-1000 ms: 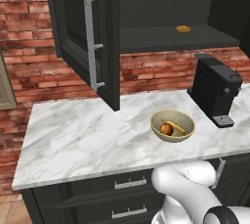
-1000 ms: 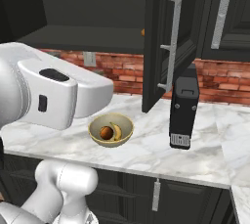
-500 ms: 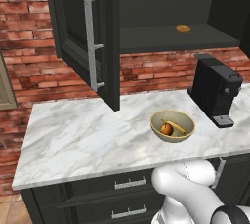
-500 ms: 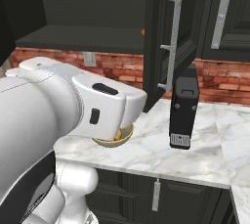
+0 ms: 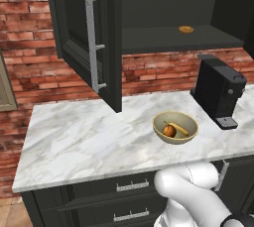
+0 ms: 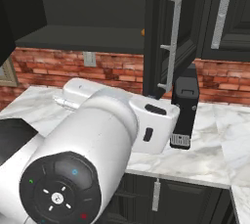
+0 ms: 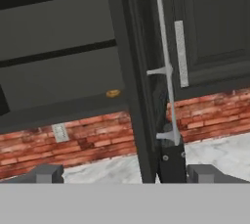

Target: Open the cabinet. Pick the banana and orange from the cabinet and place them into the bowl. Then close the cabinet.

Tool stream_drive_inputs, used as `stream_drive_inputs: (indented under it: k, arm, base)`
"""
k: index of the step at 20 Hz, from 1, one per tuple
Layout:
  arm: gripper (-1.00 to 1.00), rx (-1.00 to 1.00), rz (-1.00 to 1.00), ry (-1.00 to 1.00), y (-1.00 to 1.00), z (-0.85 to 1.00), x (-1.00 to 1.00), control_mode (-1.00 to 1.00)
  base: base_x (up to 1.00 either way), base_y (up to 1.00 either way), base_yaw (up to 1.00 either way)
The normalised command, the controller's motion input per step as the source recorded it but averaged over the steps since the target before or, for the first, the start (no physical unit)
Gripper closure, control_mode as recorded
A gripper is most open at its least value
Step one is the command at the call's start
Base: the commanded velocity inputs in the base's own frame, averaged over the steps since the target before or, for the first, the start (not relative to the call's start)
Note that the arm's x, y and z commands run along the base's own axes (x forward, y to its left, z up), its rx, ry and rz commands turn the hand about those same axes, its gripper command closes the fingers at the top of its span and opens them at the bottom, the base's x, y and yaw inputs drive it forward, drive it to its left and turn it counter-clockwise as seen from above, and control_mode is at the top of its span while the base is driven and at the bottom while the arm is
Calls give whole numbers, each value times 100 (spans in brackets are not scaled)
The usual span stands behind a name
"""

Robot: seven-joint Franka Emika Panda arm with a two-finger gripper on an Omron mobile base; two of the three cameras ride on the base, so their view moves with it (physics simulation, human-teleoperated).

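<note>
Your pincer (image 7: 125,174), spread wide and empty, faces the open cabinet's right door (image 7: 141,86), its upright bar handle (image 7: 165,61) straight ahead, slightly right.

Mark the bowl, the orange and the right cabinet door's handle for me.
bowl (image 5: 159,131): left base view, on the near-left part of its tan rim.
orange (image 5: 169,131): left base view, middle of the fruit, inside the bowl.
cabinet door handle (image 7: 165,66): hand view, on the silver bar's middle stretch.

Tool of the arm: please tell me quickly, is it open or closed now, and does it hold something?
Tool: open and holding nothing; it faces the edge of the open cabinet door.
</note>
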Motion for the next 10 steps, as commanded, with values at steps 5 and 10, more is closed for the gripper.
stream_drive_inputs:
  k: [5, 10]
  arm:
    - [-100, 0, 8, 0, -52, -13, 37, -100]
    - [-100, 0, 4, 0, -22, -22, 49, -100]
  base:
    - [0, 0, 0]
    - [0, 0, 0]
